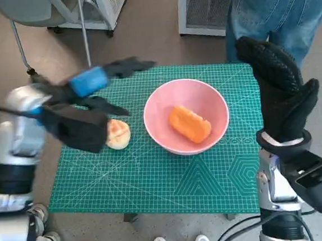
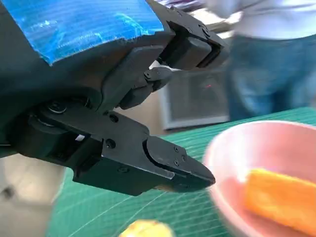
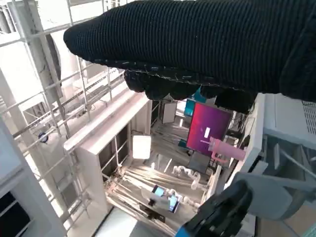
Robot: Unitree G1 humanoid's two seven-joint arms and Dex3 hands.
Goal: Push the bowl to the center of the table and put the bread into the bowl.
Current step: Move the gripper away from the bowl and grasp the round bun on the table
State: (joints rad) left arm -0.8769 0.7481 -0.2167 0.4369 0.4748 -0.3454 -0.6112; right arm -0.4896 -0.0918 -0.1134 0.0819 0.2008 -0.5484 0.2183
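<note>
The left hand's (image 1: 89,101) fingers (image 1: 128,67) are spread and hold nothing; they hover above the table (image 1: 155,177), left of the bowl (image 1: 186,116). Their blur hides fine detail. A bun (image 1: 118,134) lies on the mat just left of the bowl, half hidden under the hand. An orange bread (image 1: 189,123) lies inside the bowl. The right hand (image 1: 279,87) stands raised right of the bowl; whether its fingers are clenched, I cannot tell. A person (image 1: 275,9) stands beyond the bowl, cut off by the frame.
</note>
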